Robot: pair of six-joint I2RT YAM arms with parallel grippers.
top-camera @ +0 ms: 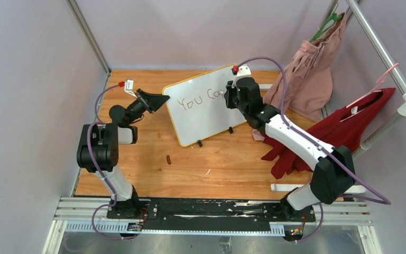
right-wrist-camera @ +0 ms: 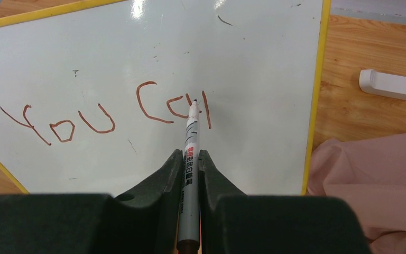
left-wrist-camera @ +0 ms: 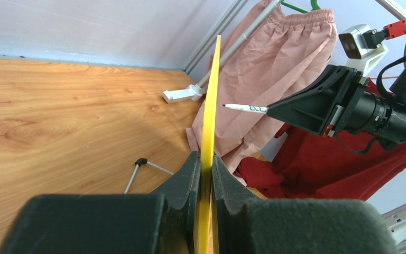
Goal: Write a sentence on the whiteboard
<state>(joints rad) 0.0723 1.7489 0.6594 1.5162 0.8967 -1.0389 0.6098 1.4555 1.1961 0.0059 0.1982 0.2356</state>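
Right gripper (right-wrist-camera: 191, 154) clamped on marker (right-wrist-camera: 192, 124); the marker's long axis runs in line with the fingers, tip pointing at the sentence (right-wrist-camera: 100, 114), reading "You Ca", on the whiteboard (right-wrist-camera: 254, 53). Left gripper (left-wrist-camera: 206, 159) clamped on the whiteboard's yellow edge; the board stands on wooden table (top-camera: 217, 164).

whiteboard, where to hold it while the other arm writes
Its thin yellow left edge, approached edge-on from the left, one finger on each face, as the left gripper does. The whiteboard is a thin flat panel, and the marker needs the face clear.
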